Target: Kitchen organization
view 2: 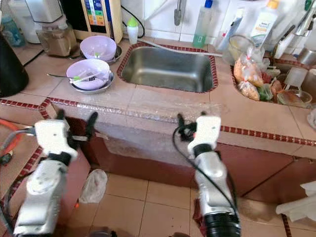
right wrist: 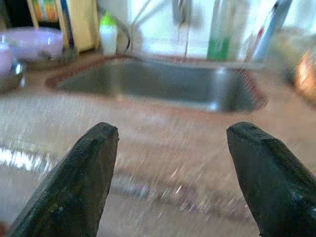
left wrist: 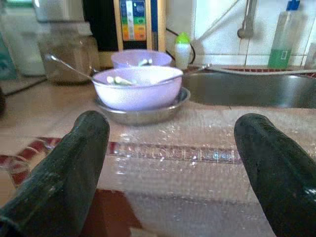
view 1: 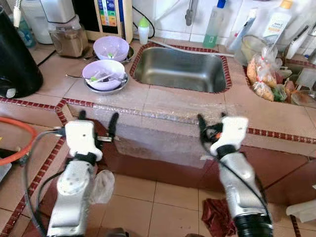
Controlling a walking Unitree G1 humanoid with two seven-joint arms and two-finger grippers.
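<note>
Two silver arms rise from the lower edge of the head views, above a tiled floor where a dark red cloth (view 1: 217,217) lies. The left gripper (view 1: 97,120) is held before the counter's front edge, fingers spread wide, nothing between them. The right gripper (view 1: 211,120) is held level with the same edge, fingers likewise apart and empty. A clear bubble-wrap sheet (view 1: 148,133) drapes over the counter edge between them. On the tiled counter (view 1: 256,111), left of the steel sink (view 1: 178,69), a lilac bowl (view 1: 103,74) holding utensils sits in a shallow metal dish; a second lilac bowl (view 1: 111,48) stands just behind it. Bagged food (view 1: 261,74) lies right of the sink.
</note>
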